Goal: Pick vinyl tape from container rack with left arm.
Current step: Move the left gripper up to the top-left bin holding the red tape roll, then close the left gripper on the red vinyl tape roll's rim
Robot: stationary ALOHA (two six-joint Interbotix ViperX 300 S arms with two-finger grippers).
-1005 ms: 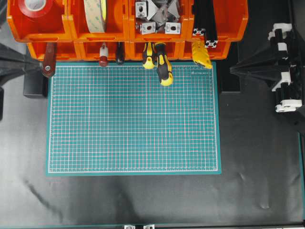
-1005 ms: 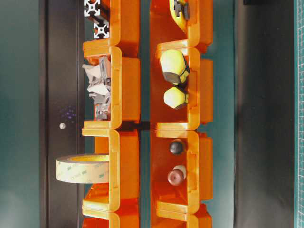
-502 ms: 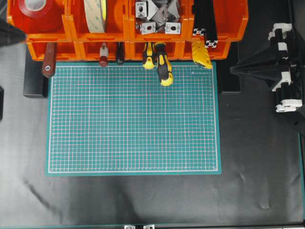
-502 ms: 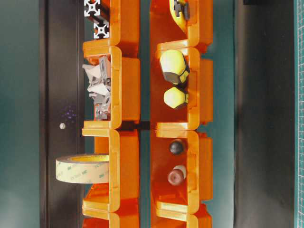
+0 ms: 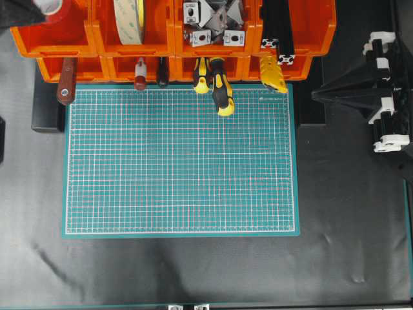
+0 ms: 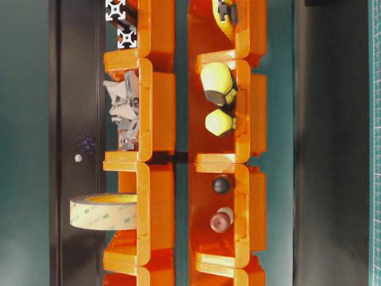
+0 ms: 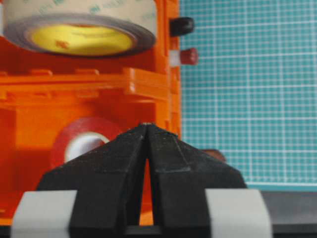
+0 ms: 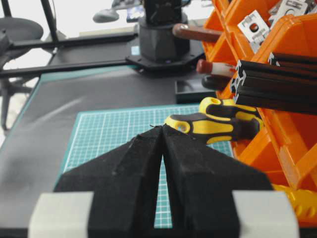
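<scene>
**Reaching toward the rack, tape not yet taken**

Approaching is the stage the task looks to be at: the vinyl tape (image 7: pixel 81 141) lies in its bin of the container rack (image 7: pixel 99 89), and nothing is gripped. In the left wrist view the left arm's fingers (image 7: pixel 130 163) meet at their tips with only a thin slit lower down, so they read as closed and empty, aimed at the roll from just short of it. Overhead, the left arm (image 5: pixel 19 11) enters at the 10 o'clock corner and covers only the left part of the tape, leaving much of the red and white showing.

What remains, by this reading: parting the fingers, closing on the roll, and lifting it clear of the bin.

The tape is a flat ring, so it has no real long axis; its hole faces up out of the bin toward the wrist camera. At 12 o'clock from it in that view stands the cream tape roll (image 7: pixel 81 29) in the neighbouring bin.

The right fingers (image 8: pixel 143 168) also appear closed, holding nothing, parked over the desk (image 5: pixel 193 271) at the 3 o'clock side.
</scene>
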